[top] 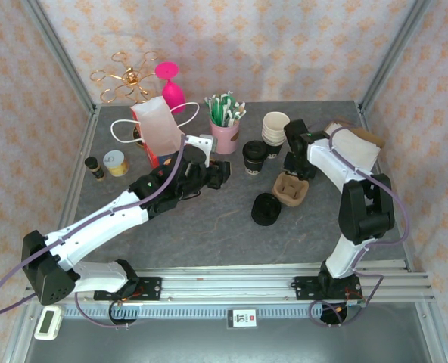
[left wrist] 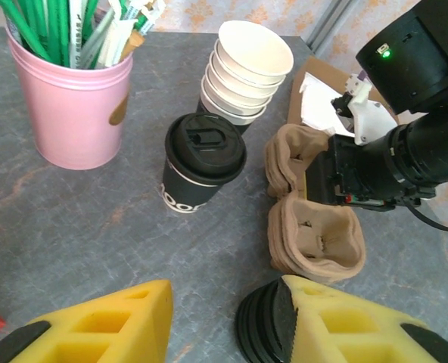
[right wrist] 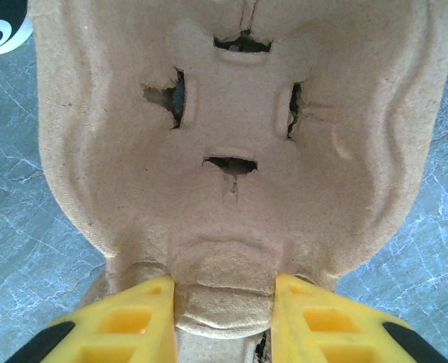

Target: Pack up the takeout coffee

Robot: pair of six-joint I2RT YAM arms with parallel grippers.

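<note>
Overhead rear camera and two close wrist cameras share the carrier (top: 290, 187).

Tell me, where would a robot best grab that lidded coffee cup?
Grip the dark side wall of the coffee cup, just below its black lid, coming in level from the near, open side. The cup stands upright and the lid overhangs the wall, so it would likely stop a slip. The cup stack sits close behind, and the cup carrier is to its right.
</note>
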